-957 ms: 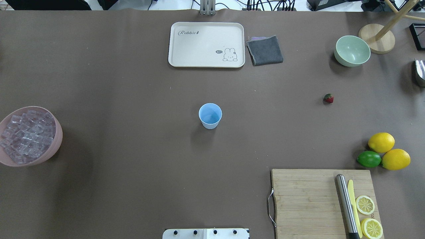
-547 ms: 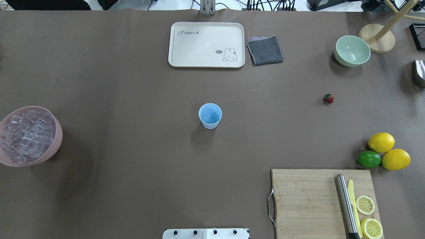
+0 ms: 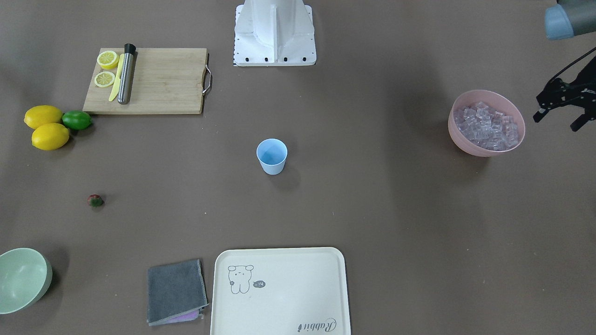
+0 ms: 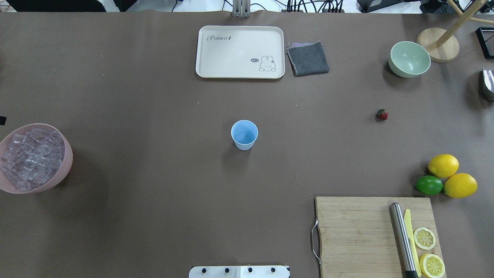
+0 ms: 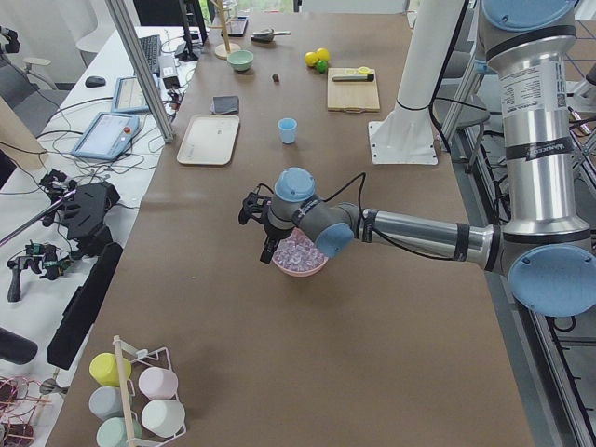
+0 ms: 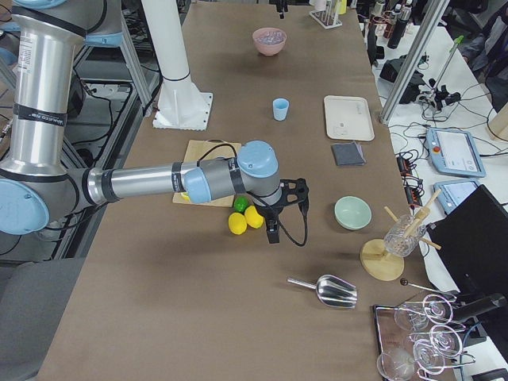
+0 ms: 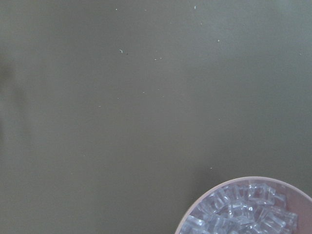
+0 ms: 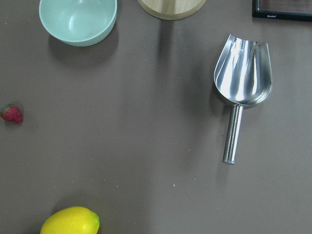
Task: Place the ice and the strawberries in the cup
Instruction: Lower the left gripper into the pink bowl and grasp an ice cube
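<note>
At the right edge, the left jaws hung wide apart, empty, beside the ice [image 3: 486,123] bowl [image 3: 465,139]; the right jaws were open and empty too.

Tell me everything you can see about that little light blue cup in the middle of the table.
The small light blue plastic cup is a tapered tumbler, wider at the rim than at the base, smooth-walled and without a handle. It stands upright with its mouth facing up, near the middle of the brown table, casting a soft shadow. Its inside looks empty. It rests only on the table; nothing else touches it.
</note>
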You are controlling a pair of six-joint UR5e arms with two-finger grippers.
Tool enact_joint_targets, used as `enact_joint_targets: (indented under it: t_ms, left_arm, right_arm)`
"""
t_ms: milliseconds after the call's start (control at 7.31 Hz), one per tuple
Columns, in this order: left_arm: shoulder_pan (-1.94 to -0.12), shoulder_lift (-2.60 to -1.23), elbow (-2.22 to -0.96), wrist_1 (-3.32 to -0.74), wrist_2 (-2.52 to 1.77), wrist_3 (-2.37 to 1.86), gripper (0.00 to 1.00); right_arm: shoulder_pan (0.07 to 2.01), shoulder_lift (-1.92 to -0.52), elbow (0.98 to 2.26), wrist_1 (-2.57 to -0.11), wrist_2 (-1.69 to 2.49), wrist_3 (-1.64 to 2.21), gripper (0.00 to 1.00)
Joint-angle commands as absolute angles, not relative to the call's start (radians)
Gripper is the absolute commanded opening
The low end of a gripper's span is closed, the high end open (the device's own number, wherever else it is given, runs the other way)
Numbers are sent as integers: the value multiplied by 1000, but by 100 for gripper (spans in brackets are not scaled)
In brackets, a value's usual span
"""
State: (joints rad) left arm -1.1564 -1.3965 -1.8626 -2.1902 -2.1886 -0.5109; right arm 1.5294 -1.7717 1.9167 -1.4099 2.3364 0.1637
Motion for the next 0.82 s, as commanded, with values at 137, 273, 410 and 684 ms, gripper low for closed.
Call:
enact_joint_targets:
  t_ms: [137,273,410,684]
  left_arm:
    - [-958,-1376,-1899,-2195,-2063,-563,98]
    - [-927,-1359,-1898,-2195,-2056,-552,98]
    - [-910,-1342,-1898,-2207,-2040,-551,98]
    - [-878,-1324,-1896,-2209,-2010,-551,98]
  right_arm:
    - [1529,-1770,1905,-1410,2336,164,100]
    - [1529,-1769,1899,-1408,2336,164,100]
    - [1529,-1767,1898,-1410,2335,164,100]
    - [1529,-1763,1891,-1408,2333,158,100]
